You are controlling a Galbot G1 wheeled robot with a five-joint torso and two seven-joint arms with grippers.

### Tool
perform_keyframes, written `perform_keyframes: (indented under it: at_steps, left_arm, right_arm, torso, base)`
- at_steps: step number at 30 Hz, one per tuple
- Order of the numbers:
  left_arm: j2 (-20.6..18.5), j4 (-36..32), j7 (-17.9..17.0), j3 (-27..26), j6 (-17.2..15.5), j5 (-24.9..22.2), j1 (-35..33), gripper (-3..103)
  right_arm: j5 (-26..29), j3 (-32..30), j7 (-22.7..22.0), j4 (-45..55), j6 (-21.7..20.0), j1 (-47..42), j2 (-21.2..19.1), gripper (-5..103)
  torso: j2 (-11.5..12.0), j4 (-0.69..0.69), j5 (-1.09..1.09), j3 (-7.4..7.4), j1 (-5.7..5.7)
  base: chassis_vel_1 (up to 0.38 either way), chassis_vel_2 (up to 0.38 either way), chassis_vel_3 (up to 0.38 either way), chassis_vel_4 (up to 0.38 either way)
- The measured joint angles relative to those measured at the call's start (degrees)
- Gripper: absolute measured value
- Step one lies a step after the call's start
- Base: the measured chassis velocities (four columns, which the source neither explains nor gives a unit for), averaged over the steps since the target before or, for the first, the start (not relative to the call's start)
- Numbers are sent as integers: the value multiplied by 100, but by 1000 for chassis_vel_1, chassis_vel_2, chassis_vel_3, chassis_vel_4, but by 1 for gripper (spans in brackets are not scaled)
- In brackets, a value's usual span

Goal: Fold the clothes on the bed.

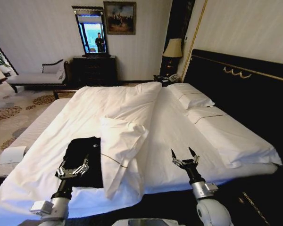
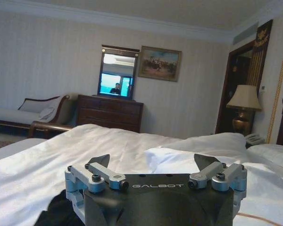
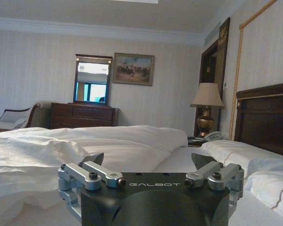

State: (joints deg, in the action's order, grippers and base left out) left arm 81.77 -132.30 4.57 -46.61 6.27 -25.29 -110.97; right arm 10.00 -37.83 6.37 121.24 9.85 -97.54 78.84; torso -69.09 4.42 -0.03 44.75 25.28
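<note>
From the head camera we see the large double bed (image 1: 179, 136) with white sheets, a tall dark wooden headboard (image 1: 240, 84) along its right side and white pillows (image 1: 194, 99) lined up beneath it. A thick white duvet (image 1: 120, 113) lies folded back over the middle of the mattress, one corner hanging toward the near edge. The black short-sleeved T-shirt (image 1: 85, 157) of soft fabric lies rumpled on the sheet near the bed's front-left corner, just beside that duvet corner; we cannot make out any lettering on it. Our left gripper (image 1: 73, 170) sits over the near part of the shirt with its 2 fingers spread apart, holding nothing. Our right gripper (image 1: 185, 156) is over bare sheet well to the right of the shirt, its 2 dark fingertips also splayed wide and empty. At the far wall stand a dark wooden dresser (image 1: 95, 70) with a mirror (image 1: 90, 32), a framed painting (image 1: 120, 18), and a pale chaise longue (image 1: 35, 75) to the left.

In the left wrist view, the left gripper (image 2: 153, 162) shows its fingers parted, with a dark patch of the shirt (image 2: 56, 212) beside its body and the white duvet (image 2: 132, 146) ahead.

In the right wrist view, the right gripper (image 3: 148, 160) is likewise spread open above white bedding (image 3: 179, 162), with the headboard (image 3: 266, 117), a bedside lamp with a cream shade (image 3: 206, 106) and the dresser (image 3: 82, 117) beyond.
</note>
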Motion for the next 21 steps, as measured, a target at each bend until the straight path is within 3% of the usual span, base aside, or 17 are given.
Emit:
perform_keyframes:
  at_steps: [7,11,12,15,16,17,18,21]
  left_arm:
    - [-6,154,-44,-90,63,-37,3,100]
    - [-28,227,-72,-199,124,-56,-14,100]
    - [-28,227,-72,-199,124,-56,-14,100]
    - [-29,262,-85,-267,173,-56,-60,100]
    - [-29,282,-99,-318,203,-55,-90,100]
    - [-27,300,-102,-351,221,-56,-108,100]
    - [-27,300,-102,-351,221,-56,-108,100]
    - [-10,366,-132,-507,266,-55,-164,100]
  right_arm:
    - [422,143,-84,-135,79,102,-56,100]
    - [1644,462,-178,-285,43,344,-229,100]
    - [1644,462,-178,-285,43,344,-229,100]
    - [2936,838,-306,-509,10,722,-393,100]
    - [3724,999,-341,-708,-5,965,-475,100]
    - [4156,1076,-343,-825,-35,1096,-514,100]
    - [4156,1076,-343,-825,-35,1096,-514,100]
    - [5495,1365,-326,-1294,-396,1708,-642,100]
  torso:
    - [1,1,6,1,0]
    - [1,0,4,1,0]
    - [1,0,4,1,0]
    - [0,0,1,1,0]
    - [0,-3,2,1,0]
    - [0,-1,1,1,0]
    - [0,-1,1,1,0]
    - [1,-1,4,1,0]
  base:
    - [-10,-15,6,6]
    - [0,0,0,0]
    - [0,0,0,0]
    - [0,0,0,0]
    - [0,0,0,0]
    - [0,0,0,0]
    - [0,0,0,0]
    - [0,0,0,0]
